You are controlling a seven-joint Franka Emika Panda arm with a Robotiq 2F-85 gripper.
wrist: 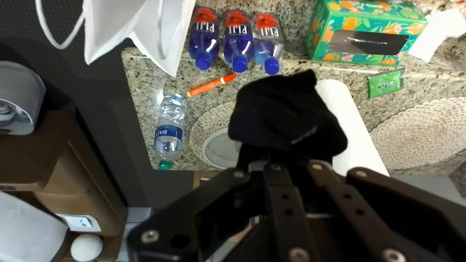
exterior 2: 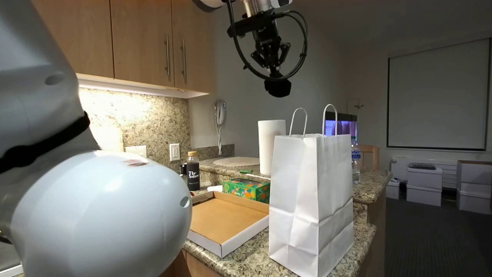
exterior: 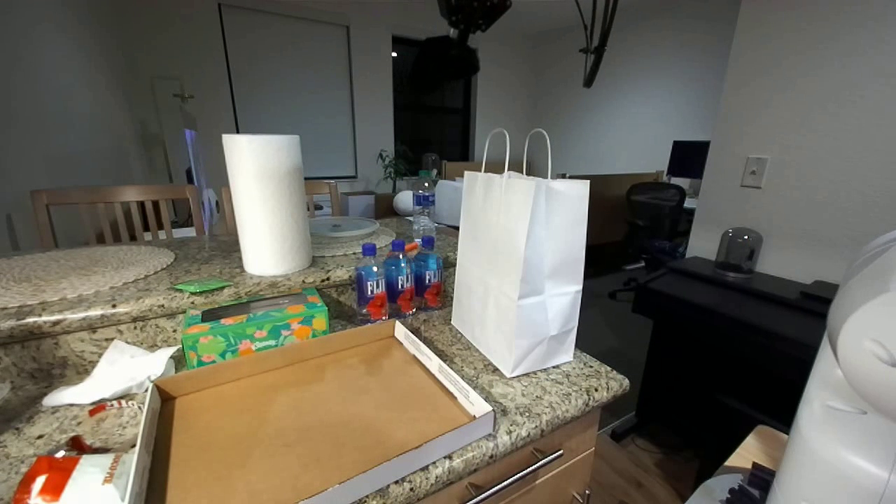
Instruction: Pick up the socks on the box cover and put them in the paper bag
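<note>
The black socks (exterior 2: 277, 87) hang bunched from my gripper (exterior 2: 274, 71), high above the counter. The gripper is shut on them. They show dark in an exterior view (exterior: 444, 63) under the gripper (exterior: 462, 31). In the wrist view the socks (wrist: 287, 109) stick out past the gripper fingers (wrist: 284, 167) and hide the fingertips. The white paper bag (exterior: 521, 273) stands upright with two handles on the counter corner, also in the exterior view (exterior 2: 311, 200). In the wrist view the bag (wrist: 109, 25) is at the top left, its open top visible. The box cover (exterior: 315, 413) lies with its bare cardboard inside up.
Several things stand near: three Fiji bottles (exterior: 399, 280) beside the bag, a tissue box (exterior: 255, 329), a paper towel roll (exterior: 269, 203) on the raised ledge, and a water bottle (wrist: 169, 131). An orange marker (wrist: 211, 85) lies on the ledge.
</note>
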